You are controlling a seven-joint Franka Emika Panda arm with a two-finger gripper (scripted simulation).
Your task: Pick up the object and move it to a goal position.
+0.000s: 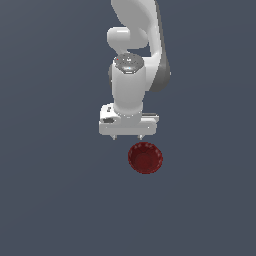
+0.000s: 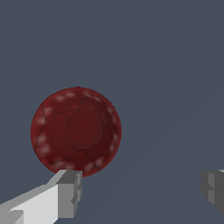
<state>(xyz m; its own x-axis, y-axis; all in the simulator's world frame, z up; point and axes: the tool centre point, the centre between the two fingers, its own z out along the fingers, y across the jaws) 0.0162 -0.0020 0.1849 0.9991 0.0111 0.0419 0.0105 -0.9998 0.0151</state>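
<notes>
Now the hand (image 2: 142, 190) is wide open and holds nothing; its fingers (image 2: 70, 192) stand far apart. The dark red bowl (image 1: 145, 158) lies upright on the grey table (image 1: 50, 200), just beside one fingertip, not between the fingers.

One finger (image 2: 65, 192) overlaps the bowl's (image 2: 76, 131) rim; the other is cropped.

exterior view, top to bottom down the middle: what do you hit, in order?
Arm's upper link → wrist housing → gripper, fingertips just showing under its body → dark red bowl, slightly toward the exterior view's right of the gripper → bare grey floor.
</notes>
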